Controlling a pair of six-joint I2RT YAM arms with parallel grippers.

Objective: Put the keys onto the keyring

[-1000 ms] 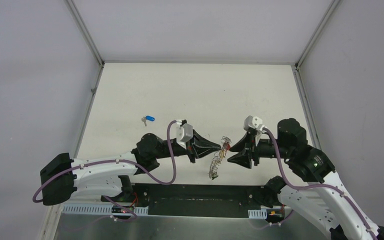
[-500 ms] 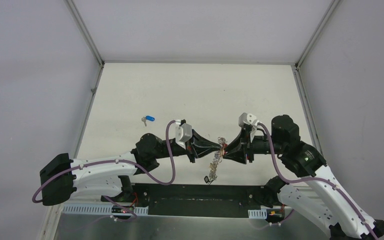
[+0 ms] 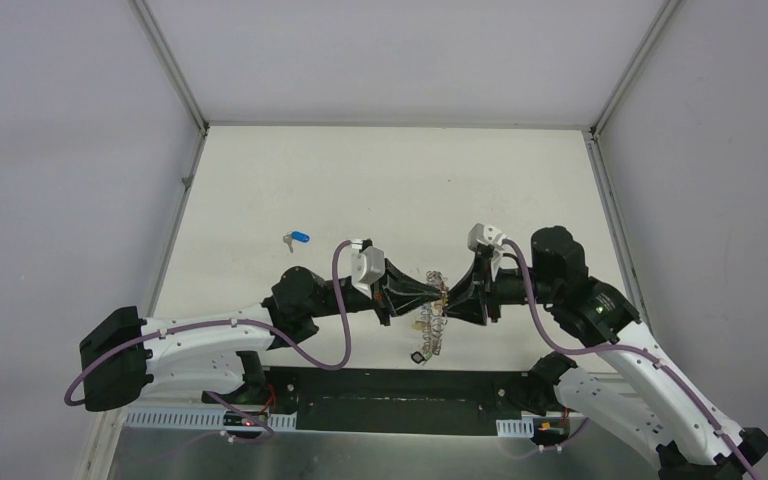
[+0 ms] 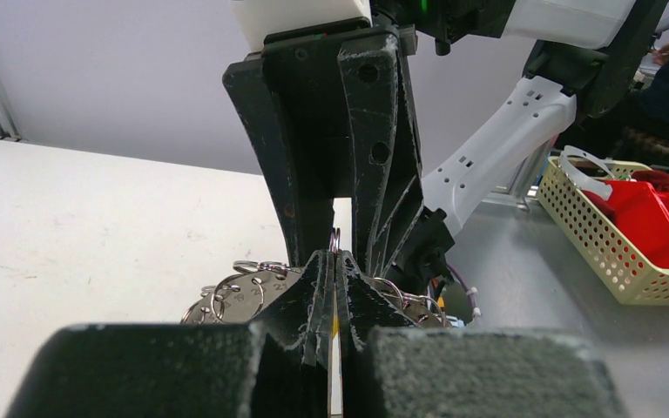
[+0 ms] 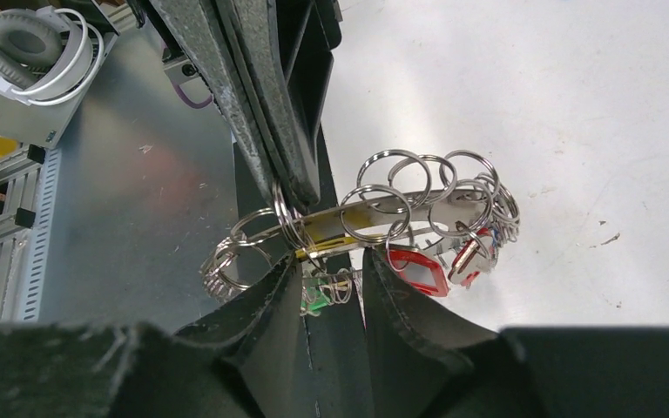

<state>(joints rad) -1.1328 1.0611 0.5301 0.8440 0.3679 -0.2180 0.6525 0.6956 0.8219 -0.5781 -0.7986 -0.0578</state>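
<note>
Grey walls stand round a white desk [image 3: 360, 170]. Close to its near edge, about halfway between the left and right edges, the two grippers meet tip to tip. The left gripper [image 4: 334, 272] is squeezed tight, with only a thin sliver of yellow showing between its fingers. It pinches the keyring [image 5: 401, 205] partway along. The right gripper [image 5: 331, 274] faces it with its fingers a little apart, one on each side of the keyring's flat band. I cannot see them pressing on it. From the pinch the keyring hangs in a loose bunch of small shiny rings, with a red tag [image 5: 418, 272] and a green tag [image 5: 313, 300] dangling under it. The blue key [image 3: 298, 238] lies alone on the desk, well apart, nearer the left edge and farther back.

The keyring looks light and floppy, so it will likely swing and twist when moved. Its metal is smooth and may slip. The best hold seems to be the flat band or one ring, not the dangling tags. The blue key is tiny and flat, so its plastic tag is probably the easiest part to grab.
</note>
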